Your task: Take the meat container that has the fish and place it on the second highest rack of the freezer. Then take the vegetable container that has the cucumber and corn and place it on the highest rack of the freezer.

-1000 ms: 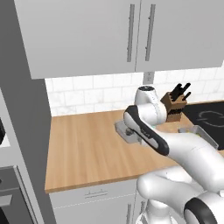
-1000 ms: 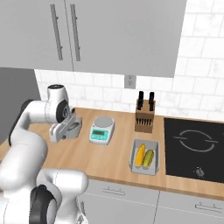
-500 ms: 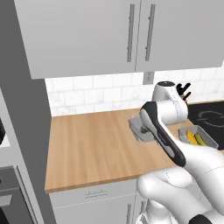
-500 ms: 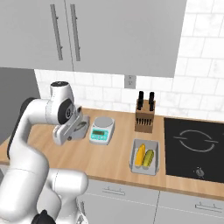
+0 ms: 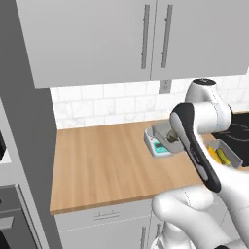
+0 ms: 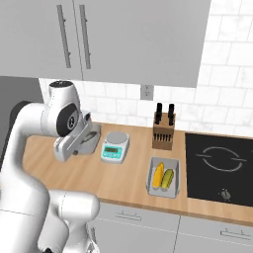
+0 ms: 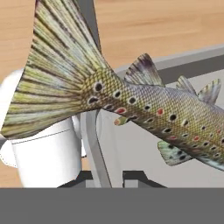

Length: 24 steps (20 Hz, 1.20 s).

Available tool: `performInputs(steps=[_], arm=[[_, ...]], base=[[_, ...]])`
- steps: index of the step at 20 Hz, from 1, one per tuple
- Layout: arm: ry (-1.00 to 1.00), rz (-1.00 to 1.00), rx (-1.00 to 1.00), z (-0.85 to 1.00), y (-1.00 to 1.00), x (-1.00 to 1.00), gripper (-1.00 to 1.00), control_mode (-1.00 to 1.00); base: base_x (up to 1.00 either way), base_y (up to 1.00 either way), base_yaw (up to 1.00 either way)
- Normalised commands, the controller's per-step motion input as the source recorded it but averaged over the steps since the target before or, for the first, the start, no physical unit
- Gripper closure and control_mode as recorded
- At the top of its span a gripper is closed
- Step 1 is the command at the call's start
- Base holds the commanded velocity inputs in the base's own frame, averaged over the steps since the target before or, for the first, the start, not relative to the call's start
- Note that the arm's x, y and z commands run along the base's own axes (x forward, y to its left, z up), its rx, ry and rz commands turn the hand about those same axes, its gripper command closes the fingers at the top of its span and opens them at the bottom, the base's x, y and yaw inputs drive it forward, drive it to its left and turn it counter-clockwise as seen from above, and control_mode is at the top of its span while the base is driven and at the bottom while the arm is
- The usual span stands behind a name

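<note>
Wooden counter point(image 6: 123, 178) ran below grey wall cabinets point(image 6: 133, 39), with a kitchen scale point(image 6: 115, 147), a knife block point(image 6: 163, 134) and a black cooktop point(image 6: 220, 160) along it. Near the front edge sat the vegetable container point(image 6: 164, 177) with corn and cucumber. Left of the scale, the gripper point(image 7: 103, 177) was clenched on the wall of the meat container point(image 7: 94, 144), held above the counter, its spotted fish point(image 7: 131, 100) lying across it.

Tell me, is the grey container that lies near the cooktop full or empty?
Full. The grey container holds a yellow corn cob and a green cucumber side by side, and they cover most of its floor.
</note>
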Motion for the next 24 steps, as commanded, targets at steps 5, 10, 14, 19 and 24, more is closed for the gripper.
performInputs(steps=[5, 10, 14, 19, 24], arm=[[-0.07, -0.01, 0.00, 0.34, -0.08, -0.54, 1.00, -1.00], [-0.08, -0.11, 0.00, 0.02, -0.04, -0.48, 1.00, -1.00], [-0.16, 0.00, 0.00, 0.18, -0.02, -0.11, 1.00, -1.00], [-0.02, 0.11, 0.01, 0.26, -0.03, 0.00, 1.00, -1.00], [0.01, 0.01, 0.00, 0.22, 0.00, 0.00, 1.00, -1.00]], base=[[0.00, 0.00, 0.00], [0.00, 0.00, 0.00], [0.00, 0.00, 0.00], [0.00, 0.00, 0.00], [0.00, 0.00, 0.00]])
